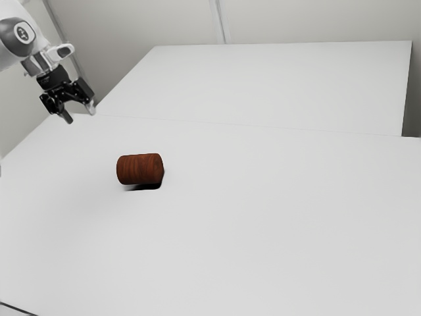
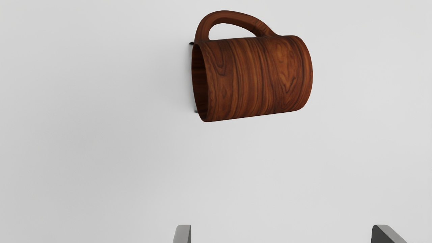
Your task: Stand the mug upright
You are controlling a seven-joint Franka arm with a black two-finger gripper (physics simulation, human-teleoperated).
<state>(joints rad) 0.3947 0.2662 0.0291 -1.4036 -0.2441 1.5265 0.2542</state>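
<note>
High at the exterior view's upper left, my gripper (image 1: 79, 114) hangs above the table, apart from the mug. A dark reddish-brown wood-grain mug (image 1: 139, 169) lies on its side on the table, lower and further to the exterior view's right. In the wrist view the mug (image 2: 256, 76) shows its dark open mouth at one end and its curved handle on the side away from my fingers. The two fingertips of my gripper (image 2: 281, 233) stand wide apart with nothing between them.
The mug rests on a broad white table (image 1: 263, 230). Behind it is another white surface (image 1: 263, 85), with a pale wall (image 1: 316, 20) beyond. A thin dark line (image 1: 18, 309) crosses the exterior view's lower left corner.
</note>
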